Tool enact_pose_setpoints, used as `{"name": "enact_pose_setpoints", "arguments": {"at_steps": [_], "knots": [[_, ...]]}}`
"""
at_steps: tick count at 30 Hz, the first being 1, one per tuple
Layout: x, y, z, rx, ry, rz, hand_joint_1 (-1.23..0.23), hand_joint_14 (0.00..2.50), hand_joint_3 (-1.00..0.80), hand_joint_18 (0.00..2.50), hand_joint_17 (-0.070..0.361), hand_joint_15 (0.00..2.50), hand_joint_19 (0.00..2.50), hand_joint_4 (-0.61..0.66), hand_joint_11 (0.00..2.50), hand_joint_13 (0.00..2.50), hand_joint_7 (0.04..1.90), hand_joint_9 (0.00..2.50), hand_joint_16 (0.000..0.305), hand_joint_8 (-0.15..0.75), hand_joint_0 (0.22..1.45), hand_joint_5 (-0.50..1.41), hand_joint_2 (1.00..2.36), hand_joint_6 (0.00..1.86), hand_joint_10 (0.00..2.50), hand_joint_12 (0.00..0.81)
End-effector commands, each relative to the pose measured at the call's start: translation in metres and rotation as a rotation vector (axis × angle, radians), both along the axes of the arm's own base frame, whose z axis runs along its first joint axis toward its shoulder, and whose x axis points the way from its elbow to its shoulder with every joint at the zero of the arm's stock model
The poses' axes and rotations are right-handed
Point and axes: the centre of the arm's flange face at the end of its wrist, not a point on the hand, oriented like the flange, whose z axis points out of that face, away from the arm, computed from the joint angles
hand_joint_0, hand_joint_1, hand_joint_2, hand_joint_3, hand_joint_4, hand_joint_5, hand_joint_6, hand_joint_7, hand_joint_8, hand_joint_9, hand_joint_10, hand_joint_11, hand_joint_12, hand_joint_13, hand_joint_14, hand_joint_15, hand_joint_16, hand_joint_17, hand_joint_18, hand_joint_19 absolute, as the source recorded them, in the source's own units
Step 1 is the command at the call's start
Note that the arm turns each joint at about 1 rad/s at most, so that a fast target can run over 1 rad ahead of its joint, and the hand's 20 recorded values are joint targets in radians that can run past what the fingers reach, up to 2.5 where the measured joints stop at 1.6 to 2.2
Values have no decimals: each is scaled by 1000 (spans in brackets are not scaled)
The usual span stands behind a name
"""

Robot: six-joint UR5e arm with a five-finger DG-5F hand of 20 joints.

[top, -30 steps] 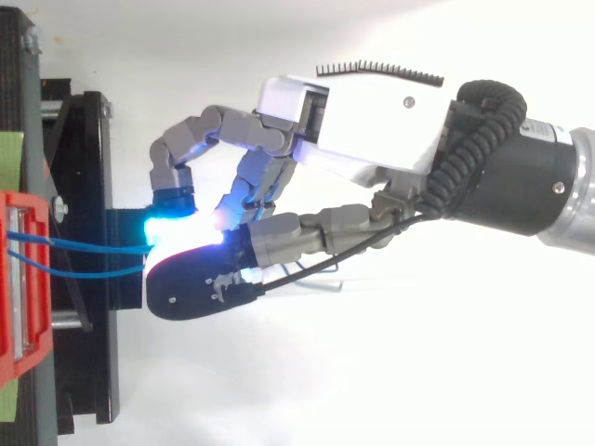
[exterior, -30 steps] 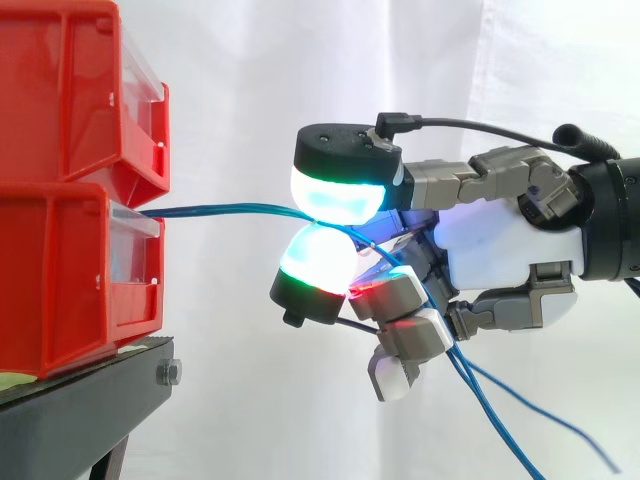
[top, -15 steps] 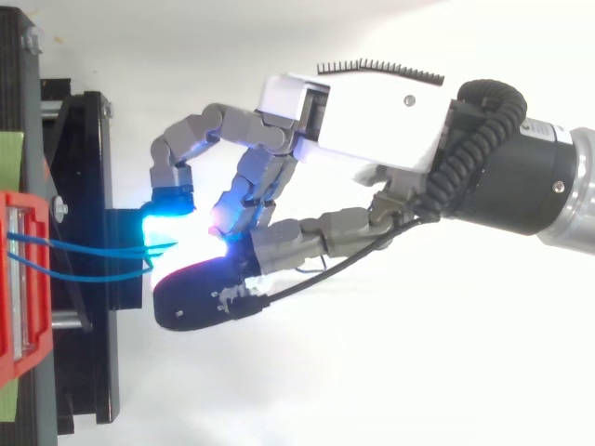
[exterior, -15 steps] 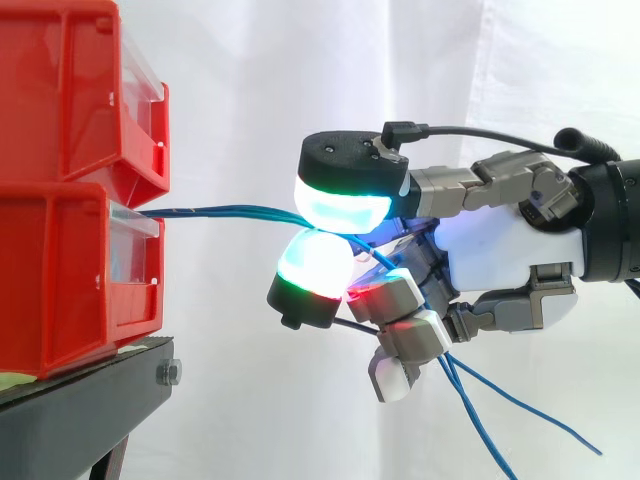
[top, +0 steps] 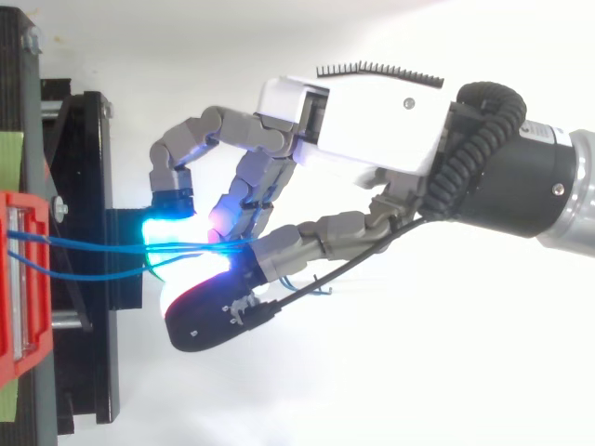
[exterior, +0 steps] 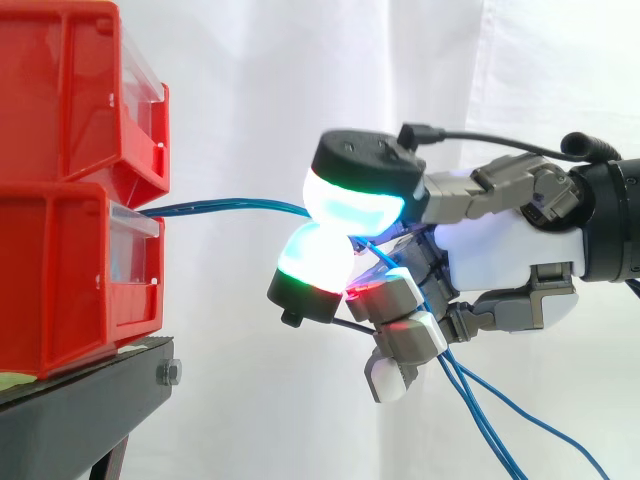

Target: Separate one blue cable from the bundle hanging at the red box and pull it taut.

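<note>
Several thin blue cables run nearly level from the front of the lower red bin to my hand. There they pass between two glowing fingertips that meet one above the other, then go through the curled fingers behind. From above, two strands leave the bin apart and converge at the cyan pad; the thumb's black-backed tip sits just beside them. The loose ends hang down to the lower right.
An upper red bin is stacked on the lower one, both on a black stand at the left. A white curtain hangs behind. Open air lies between the bins and my hand.
The thumb tip has slid sideways off the opposing pad and a little toward the wrist, uncovering the strands between them in the top view. The hanging ends have swung. The arm has barely moved.
</note>
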Motion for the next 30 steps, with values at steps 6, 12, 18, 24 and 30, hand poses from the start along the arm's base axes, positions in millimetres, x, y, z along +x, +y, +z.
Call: {"name": "enact_pose_setpoints", "arguments": {"at_steps": [6, 12, 18, 24, 30], "knots": [[-3, 2, -11, -5, 8, -1, -464, 26, -500, 1040, 109, 887, 608, 187, 1169, 1319, 1182, 1292, 48, 376, 577, -170, 1000, 804, 25, 421], [-2, 4, -13, -1, -19, -2, -555, 26, -270, 1039, 107, 890, 611, 154, 1173, 1327, 1193, 1305, 48, 375, 624, -164, 1017, 799, 25, 417], [-2, 4, -16, -1, -14, -2, -698, 26, -107, 1049, 109, 882, 593, 181, 1219, 1315, 1224, 1274, 49, 390, 611, -176, 1024, 816, 23, 434], [-2, 4, -15, -1, -16, -2, -795, 26, -126, 1008, 104, 884, 578, 133, 1235, 1274, 1162, 1217, 46, 385, 670, -193, 1025, 841, 25, 430], [-2, 4, -14, -2, -20, -4, -879, 28, -218, 975, 103, 863, 553, 117, 1247, 1229, 1131, 1187, 46, 377, 727, -197, 1022, 839, 26, 418]]}}
